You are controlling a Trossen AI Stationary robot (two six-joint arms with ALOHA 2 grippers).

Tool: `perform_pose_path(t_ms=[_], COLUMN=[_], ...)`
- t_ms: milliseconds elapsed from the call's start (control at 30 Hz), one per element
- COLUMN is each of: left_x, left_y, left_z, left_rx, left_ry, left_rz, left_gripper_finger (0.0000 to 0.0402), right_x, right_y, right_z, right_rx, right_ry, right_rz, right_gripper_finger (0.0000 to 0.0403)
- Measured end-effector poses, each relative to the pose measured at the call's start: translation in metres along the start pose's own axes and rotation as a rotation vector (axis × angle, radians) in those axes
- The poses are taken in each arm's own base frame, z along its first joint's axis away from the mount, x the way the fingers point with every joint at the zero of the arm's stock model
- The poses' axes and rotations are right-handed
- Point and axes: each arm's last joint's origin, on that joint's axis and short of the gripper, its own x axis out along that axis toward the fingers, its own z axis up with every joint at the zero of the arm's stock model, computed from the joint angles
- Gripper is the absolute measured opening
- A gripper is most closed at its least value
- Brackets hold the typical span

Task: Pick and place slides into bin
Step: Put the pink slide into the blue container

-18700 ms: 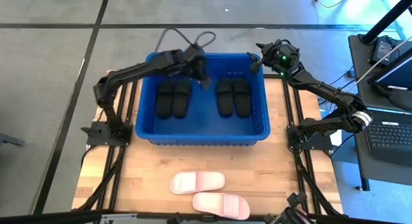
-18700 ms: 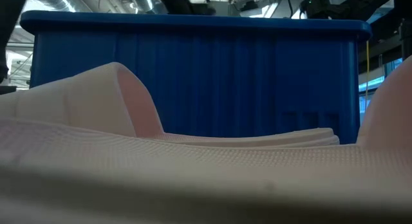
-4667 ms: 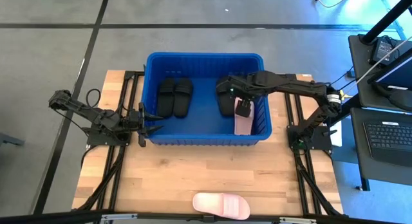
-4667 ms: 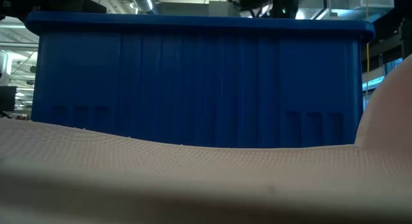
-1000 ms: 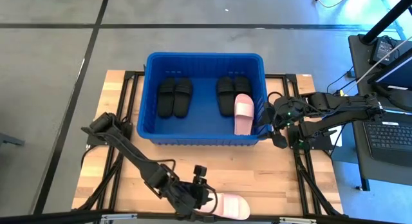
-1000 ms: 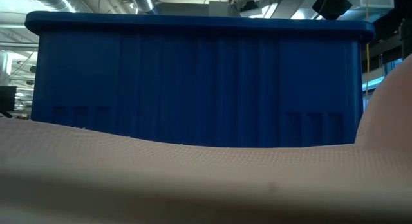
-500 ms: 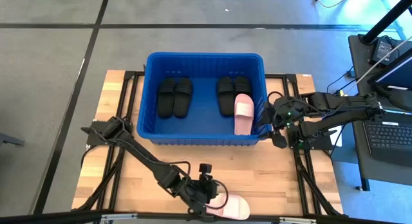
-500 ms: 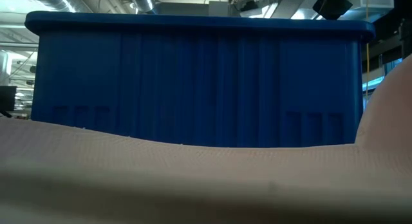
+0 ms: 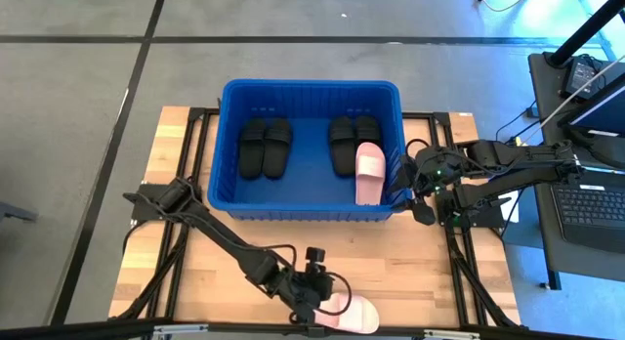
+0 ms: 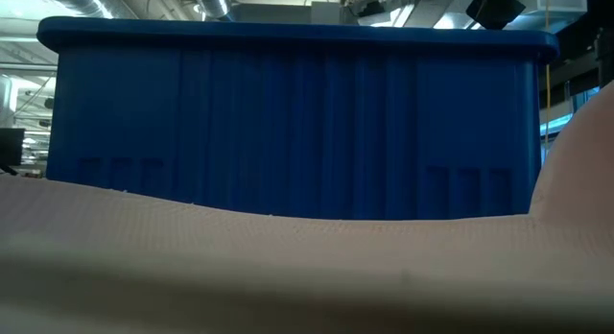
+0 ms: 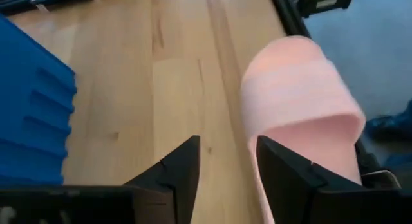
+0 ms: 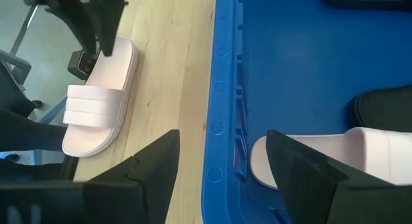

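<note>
The blue bin [image 9: 311, 149] sits at the far middle of the wooden table [image 9: 420, 272]. Inside it, two pairs of black slides [image 9: 265, 148] lie side by side, and one pink slide [image 9: 369, 173] lies against the bin's right wall, just beside the right-hand black pair [image 9: 353, 145]. The last pink slide [image 9: 347, 312] lies on the table's near edge, right of centre, with bare wood between it and the bin.

The left arm stretches low across the table from the left side towards that near slide. The left gripper [image 11: 225, 166] has its jaws open, its fingers still well above the slide, nothing gripped.

The right gripper [image 9: 402, 174] waits just outside the bin's right wall, jaws open and empty.
</note>
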Motion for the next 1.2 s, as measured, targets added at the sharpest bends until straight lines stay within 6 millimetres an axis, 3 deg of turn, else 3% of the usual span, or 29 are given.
perform_pose_path(t_ms=[300, 433, 633, 867, 1200], left_x=[0.036, 0.037, 0.037, 0.039, 0.063], left_y=[-0.014, -0.012, -0.013, -0.01, -0.017], left_z=[-0.017, -0.018, -0.018, -0.016, -0.025], left_rx=[0.159, 0.165, 0.312, 0.308, 0.336], left_ry=[-0.007, -0.004, -0.001, -0.007, -0.049], left_rz=[0.006, 0.024, 0.013, -0.012, -0.039], left_gripper_finger=[0.0147, 0.0147, 0.0147, 0.0147, 0.0147], right_x=[0.0, 0.0, 0.0, 0.0, 0.0], right_y=[0.0, 0.0, 0.0, 0.0, 0.0], right_z=[0.0, 0.0, 0.0, 0.0, 0.0], right_rx=[0.001, 0.005, 0.005, 0.005, 0.005], right_ry=[0.0, 0.001, 0.0, 0.0, 0.0], right_rz=[0.0, 0.0, 0.0, 0.0, 0.0], right_gripper_finger=[0.0232, 0.0232, 0.0232, 0.0232, 0.0232])
